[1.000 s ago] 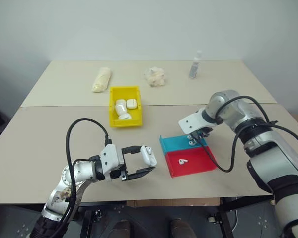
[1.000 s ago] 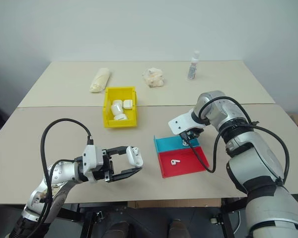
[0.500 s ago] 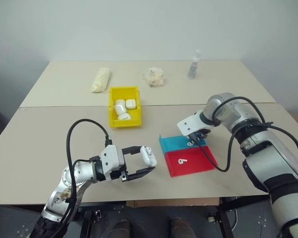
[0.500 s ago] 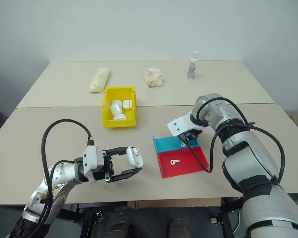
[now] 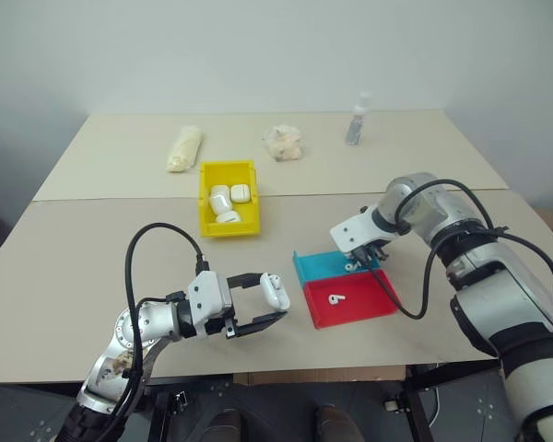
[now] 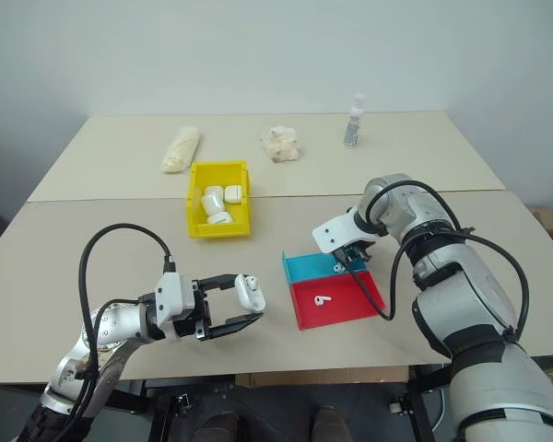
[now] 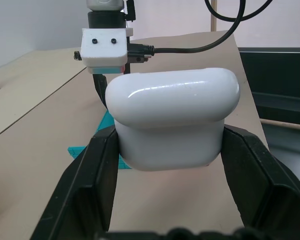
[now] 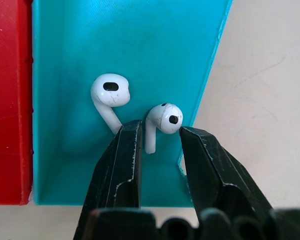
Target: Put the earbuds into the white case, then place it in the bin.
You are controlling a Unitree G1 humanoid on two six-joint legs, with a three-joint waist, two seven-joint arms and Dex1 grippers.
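Right tool half-open, straddling one earbud in the blue tray, stem pointing back between fingers; left tool grips white case.

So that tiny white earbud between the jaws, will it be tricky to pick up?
Probably. The earbud looks glossy and rounded, so it may slip or squirt out as the jaws pinch. It seems very light and stiff, so a nudge could easily skid it across the smooth blue tray section toward its neighbour.
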